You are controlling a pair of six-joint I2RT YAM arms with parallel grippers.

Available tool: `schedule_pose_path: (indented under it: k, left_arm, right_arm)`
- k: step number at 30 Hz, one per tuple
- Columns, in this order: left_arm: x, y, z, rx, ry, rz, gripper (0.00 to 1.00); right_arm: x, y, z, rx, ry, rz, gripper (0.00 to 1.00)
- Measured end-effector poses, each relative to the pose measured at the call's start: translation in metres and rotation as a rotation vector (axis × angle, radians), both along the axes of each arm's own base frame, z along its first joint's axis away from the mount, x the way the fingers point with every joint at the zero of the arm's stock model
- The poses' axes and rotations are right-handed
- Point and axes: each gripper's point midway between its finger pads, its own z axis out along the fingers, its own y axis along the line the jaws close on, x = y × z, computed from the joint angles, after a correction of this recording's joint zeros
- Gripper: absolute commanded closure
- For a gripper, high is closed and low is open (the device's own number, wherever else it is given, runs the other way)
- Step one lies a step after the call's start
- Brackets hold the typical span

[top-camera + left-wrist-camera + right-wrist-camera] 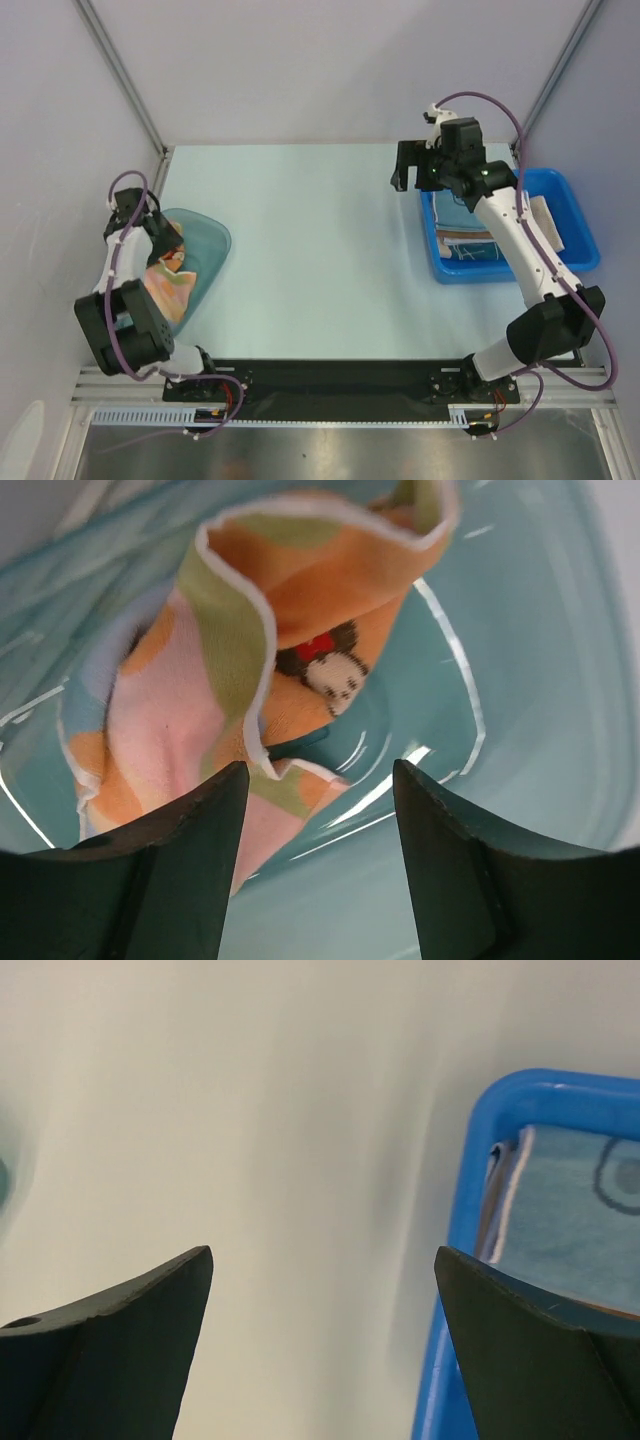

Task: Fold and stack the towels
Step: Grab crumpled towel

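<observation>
An orange towel [300, 610] with pink and green patches and a cartoon mouse lies crumpled in the translucent teal tub [520, 680]. My left gripper [320, 770] is open just above the towel's near edge, with nothing between its fingers. From above, this towel [168, 285] lies in the tub [215, 240] under the left gripper [165, 245]. My right gripper [412, 170] hangs wide open and empty over the table, by the blue bin's far left corner. A teal-blue towel [570, 1220] lies folded in the blue bin [465, 1210].
The blue bin [580, 230] stands at the right with the teal-blue towel [468, 248] and a pale folded cloth [548, 222] inside. The right arm reaches over the bin's near side. Walls and metal frame posts close in the back and both sides.
</observation>
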Motion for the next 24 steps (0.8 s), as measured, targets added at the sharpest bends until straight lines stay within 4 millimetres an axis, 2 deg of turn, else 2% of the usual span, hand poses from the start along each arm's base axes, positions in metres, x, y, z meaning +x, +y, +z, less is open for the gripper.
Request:
schedule_pose_path:
  k: [2,4,5,7,8,10,12,15,18,21,22,24]
  left_arm:
    - [-0.008,0.000,-0.030,-0.025,0.086,0.014,0.36]
    - [-0.018,-0.001,-0.057,-0.044,0.172,0.025,0.45]
    - [-0.023,-0.001,-0.068,-0.054,0.211,0.028,0.61]
    - [-0.027,0.000,-0.083,-0.067,0.261,0.041,0.84]
    - [-0.029,0.000,-0.087,-0.071,0.278,0.043,0.99]
    - [-0.030,0.000,-0.084,-0.071,0.286,0.041,1.00]
    - [-0.021,0.003,-0.067,-0.064,0.247,0.035,1.00]
    - [0.005,0.003,-0.015,-0.046,0.096,0.009,1.00]
    - [0.034,-0.006,0.082,0.039,-0.138,-0.040,1.00]
    - [0.048,-0.042,0.185,0.098,-0.401,-0.148,1.00]
    - [0.047,-0.056,0.207,0.100,-0.462,-0.190,1.00]
    - [0.041,-0.100,0.253,0.076,-0.593,-0.322,1.00]
  right_arm:
    - [-0.004,0.013,-0.006,0.005,0.005,0.029,0.00]
    - [-0.008,0.023,-0.011,0.004,0.010,0.053,0.00]
    - [-0.010,0.027,-0.012,0.000,0.014,0.064,0.00]
    - [-0.013,0.034,-0.012,-0.009,0.010,0.081,0.01]
    - [-0.015,0.037,-0.012,-0.019,0.006,0.087,0.00]
    - [-0.019,0.040,-0.011,-0.042,-0.001,0.094,0.00]
    - [-0.025,0.041,-0.005,-0.054,-0.016,0.100,0.00]
    - [-0.034,0.036,0.014,-0.052,-0.063,0.095,0.00]
    - [-0.045,0.029,0.037,-0.035,-0.122,0.081,0.00]
    - [-0.053,0.026,0.053,-0.009,-0.160,0.075,0.00]
    - [-0.055,0.026,0.056,-0.002,-0.166,0.075,0.00]
    - [-0.058,0.030,0.058,0.009,-0.168,0.079,0.00]
